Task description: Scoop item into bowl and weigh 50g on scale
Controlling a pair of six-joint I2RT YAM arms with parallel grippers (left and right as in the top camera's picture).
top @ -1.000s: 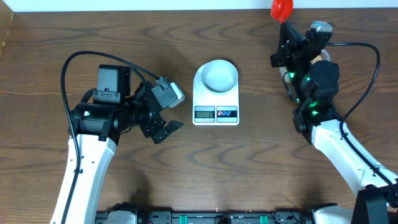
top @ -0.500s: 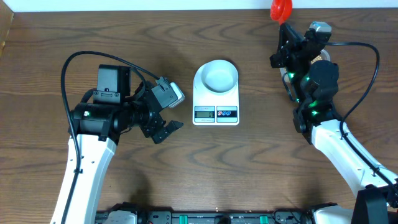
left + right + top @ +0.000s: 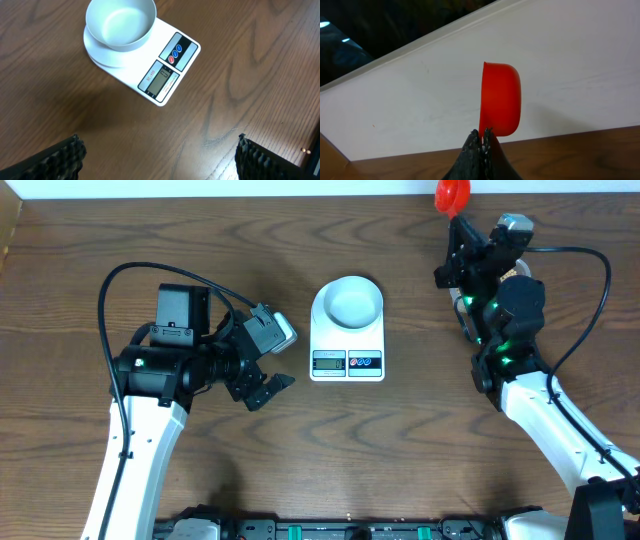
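Note:
The white scale [image 3: 347,340] sits mid-table with the empty pale bowl [image 3: 348,302] on its platform. Both also appear in the left wrist view, the bowl [image 3: 120,22] above the scale's display [image 3: 167,62]. My left gripper [image 3: 262,386] hovers open to the scale's left, with only bare wood between its fingers [image 3: 60,160]. At the far right edge of the table, my right gripper [image 3: 457,224] is shut on the handle of a red scoop [image 3: 452,193]. The scoop [image 3: 501,97] stands up from the shut gripper [image 3: 481,136], its cup turned sideways. The item is visible.
The rim of a clear container [image 3: 466,318] peeks out beneath the right arm. A pale wall [image 3: 570,60] rises behind the table's far edge. Black cables loop over both arms. Brown wooden tabletop [image 3: 400,440] lies in front of the scale.

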